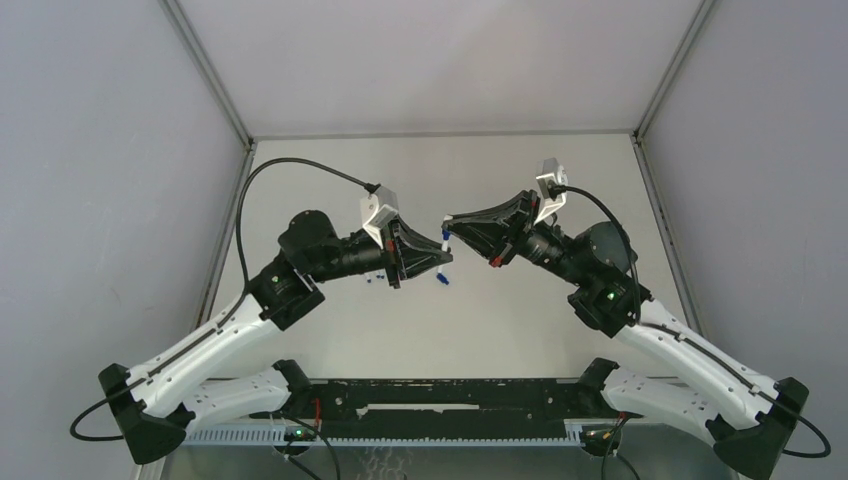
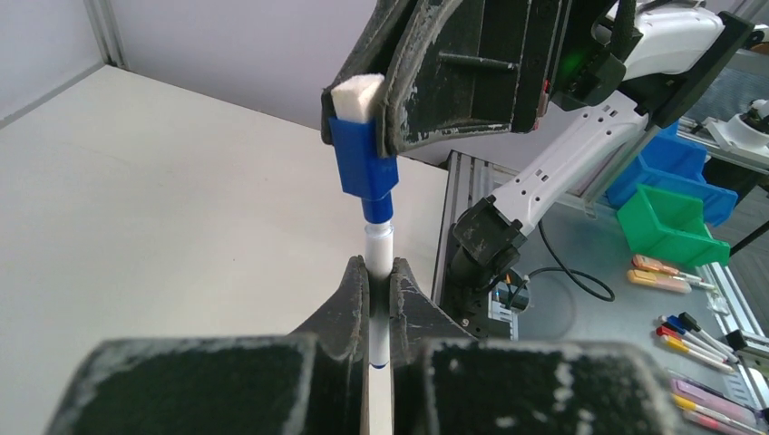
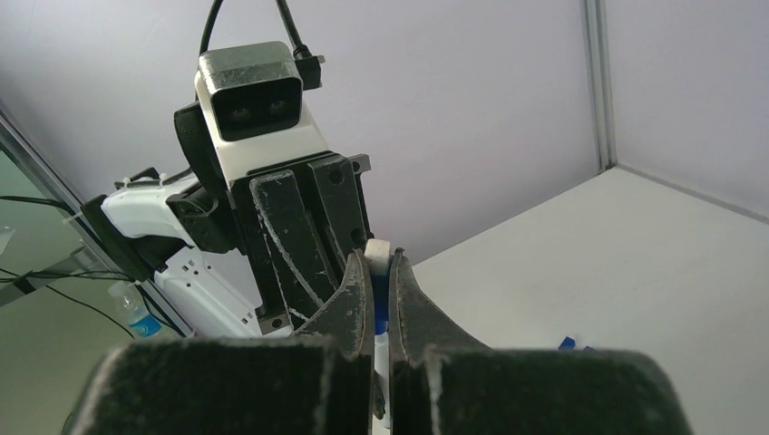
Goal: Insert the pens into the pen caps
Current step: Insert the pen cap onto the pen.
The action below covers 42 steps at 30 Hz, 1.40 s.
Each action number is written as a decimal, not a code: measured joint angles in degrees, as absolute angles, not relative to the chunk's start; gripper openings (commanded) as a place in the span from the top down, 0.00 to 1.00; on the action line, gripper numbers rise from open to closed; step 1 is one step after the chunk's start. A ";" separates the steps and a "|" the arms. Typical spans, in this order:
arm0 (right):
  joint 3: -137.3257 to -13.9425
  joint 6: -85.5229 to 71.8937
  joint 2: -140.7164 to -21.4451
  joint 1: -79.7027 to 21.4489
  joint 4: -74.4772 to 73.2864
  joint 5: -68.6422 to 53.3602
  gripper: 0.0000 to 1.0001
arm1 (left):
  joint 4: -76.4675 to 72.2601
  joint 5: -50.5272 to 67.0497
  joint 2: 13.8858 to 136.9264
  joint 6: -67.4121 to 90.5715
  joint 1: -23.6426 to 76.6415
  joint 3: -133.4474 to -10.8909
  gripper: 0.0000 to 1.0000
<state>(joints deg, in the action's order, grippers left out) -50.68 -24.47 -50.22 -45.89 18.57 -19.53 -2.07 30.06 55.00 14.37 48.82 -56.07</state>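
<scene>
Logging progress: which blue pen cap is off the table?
The pen cap clamped in the right hand, white pad on top, meeting the pen in the left hand; the other blue pieces lie on the table.

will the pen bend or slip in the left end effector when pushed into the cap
Likely stiff: the pen stands straight out of the left end effector, no sag. It may slide lengthwise, being smooth, round and pinched only by narrow fingertips. The cap in the right end effector looks rigid too.

grey walls point(image 1: 440, 60) w/ alu posts point(image 1: 205, 65) round white table point(image 1: 520, 330); green bin point(image 2: 676, 227) & blue bin point(image 2: 698, 159) beside.
</scene>
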 measured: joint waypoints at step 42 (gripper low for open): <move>-52.03 -17.45 -52.03 -56.93 17.76 -6.04 1.00 | 5.04 19.66 49.52 15.86 50.22 -57.93 1.00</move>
